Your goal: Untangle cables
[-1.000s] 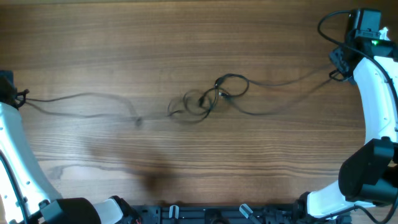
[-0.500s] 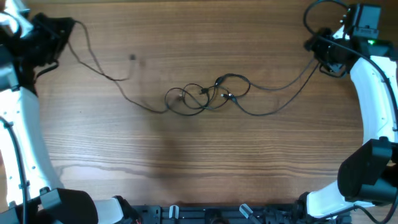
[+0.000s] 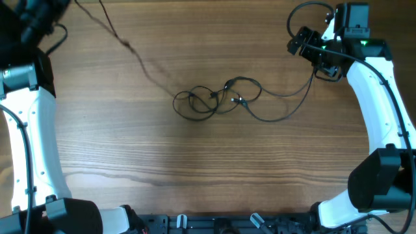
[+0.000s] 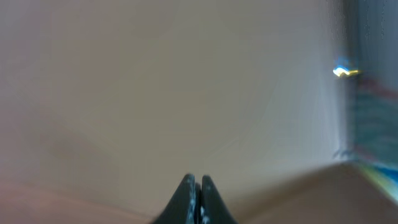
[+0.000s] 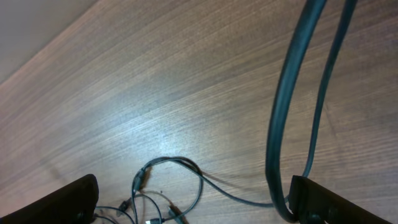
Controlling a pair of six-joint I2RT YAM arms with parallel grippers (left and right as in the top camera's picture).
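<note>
Matt wood-grain table [image 3: 208,169], thin smooth black cables [image 3: 229,97], white plastic arms [image 3: 380,110]

**Setting:** robotics lab bench.

**Evidence:**
- Bare wood-grain tabletop [image 3: 195,169] filled the overhead frame.
- White-and-black left arm [image 3: 32,130] stood along the left edge.
- Matching right arm [image 3: 383,110] stood along the right edge.
- Black mounting rail [image 3: 214,224] ran along the bottom edge.
- Green indicator light [image 3: 362,43] was lit below a black camera unit [image 3: 354,14], upper right.
- Plain pale wall [image 4: 155,93], blurred, filled the left wrist view.

White-shelled arms [image 3: 377,110] with black joints, looped black wiring [image 5: 281,93], and a green light [image 3: 364,44].
</note>
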